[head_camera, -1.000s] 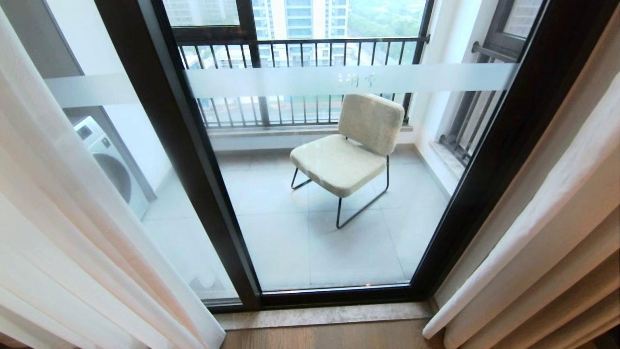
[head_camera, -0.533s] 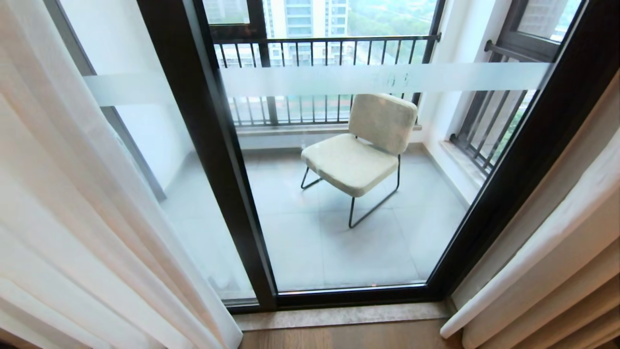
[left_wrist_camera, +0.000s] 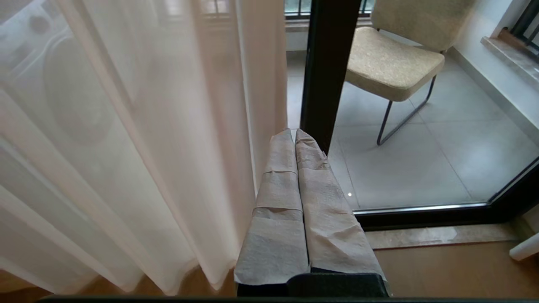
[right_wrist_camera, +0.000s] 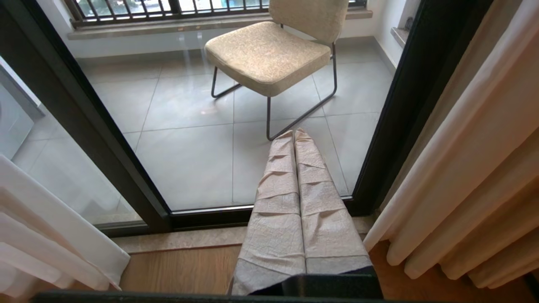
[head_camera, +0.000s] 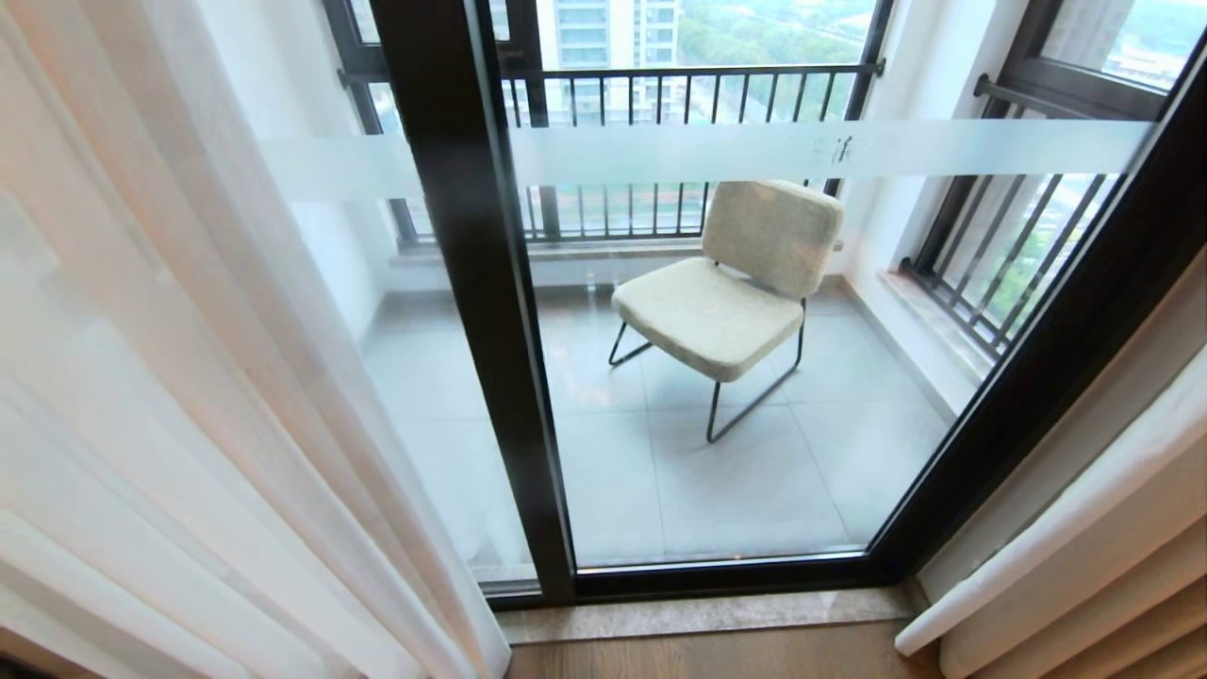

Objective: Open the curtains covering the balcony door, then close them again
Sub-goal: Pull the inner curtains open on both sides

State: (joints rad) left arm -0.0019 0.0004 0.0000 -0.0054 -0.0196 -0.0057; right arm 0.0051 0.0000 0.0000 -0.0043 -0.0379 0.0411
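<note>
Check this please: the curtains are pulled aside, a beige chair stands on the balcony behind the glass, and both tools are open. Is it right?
Not fully. Both wrist views show the left tool and right tool shut, fingers pressed together. The curtains are aside, and the chair stands on the balcony behind the glass.

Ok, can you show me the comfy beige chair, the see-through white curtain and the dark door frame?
Beige padded chair point(head_camera: 709, 317): head view, on its seat cushion.
See-through white sheer curtain point(head_camera: 170, 377): head view, on its middle folds.
Dark metal door frame point(head_camera: 490, 311): head view, on the upright post between the glass panels.
</note>
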